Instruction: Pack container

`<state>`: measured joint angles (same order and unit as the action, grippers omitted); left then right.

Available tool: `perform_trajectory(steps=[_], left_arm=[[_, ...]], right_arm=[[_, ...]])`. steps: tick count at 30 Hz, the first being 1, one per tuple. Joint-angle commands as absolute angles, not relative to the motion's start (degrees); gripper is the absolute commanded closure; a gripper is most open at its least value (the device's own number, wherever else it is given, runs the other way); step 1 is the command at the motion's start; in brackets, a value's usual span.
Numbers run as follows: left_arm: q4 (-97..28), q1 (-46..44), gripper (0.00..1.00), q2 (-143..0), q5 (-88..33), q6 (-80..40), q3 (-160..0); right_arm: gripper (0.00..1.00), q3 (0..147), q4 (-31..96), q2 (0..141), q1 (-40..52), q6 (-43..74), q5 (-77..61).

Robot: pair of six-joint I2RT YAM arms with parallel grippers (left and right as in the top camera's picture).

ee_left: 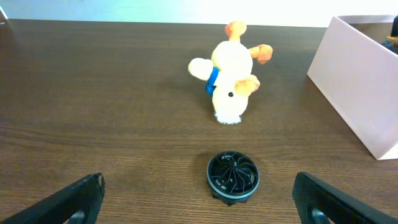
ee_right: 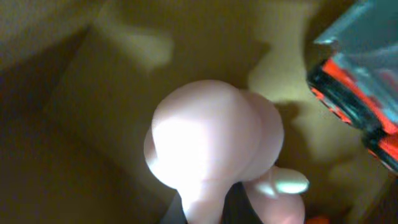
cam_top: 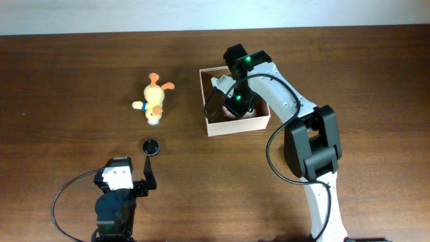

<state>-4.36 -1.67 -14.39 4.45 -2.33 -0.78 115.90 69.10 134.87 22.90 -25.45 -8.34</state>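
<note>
Container [cam_top: 238, 125] sits just right of centre on the dark wooden table [cam_top: 67, 81]. Near, the left claw [ee_left: 199, 186] is wide open and empty; beyond it lies a black disc [ee_left: 232, 177], then a toy duck [ee_left: 230, 74]. The right claw [cam_top: 235, 101] is inside the container above a pink toy [ee_right: 211, 137]; it is shut.

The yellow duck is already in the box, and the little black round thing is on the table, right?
Not quite. The yellow duck is not in the container; it lies on the table outside it, as the overhead view shows. The black round thing is indeed on the table.
</note>
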Motion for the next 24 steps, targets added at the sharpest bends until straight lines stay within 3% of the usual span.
perform_trajectory(steps=[1,9,24], left_arm=[[-4.4,-1.3,0.01,-14.1,3.8,-1.2,-0.5],[-4.4,-1.3,0.01,-14.1,3.8,-1.2,-0.5],[-4.4,-1.3,0.01,-14.1,3.8,-1.2,-0.5]], right_arm=[[0.96,121.1,70.5,135.3,22.8,-24.1,-7.3],[0.96,130.4,74.6,135.3,22.8,-15.5,-0.3],[0.96,130.9,82.0,135.3,22.7,5.1,2.7]])
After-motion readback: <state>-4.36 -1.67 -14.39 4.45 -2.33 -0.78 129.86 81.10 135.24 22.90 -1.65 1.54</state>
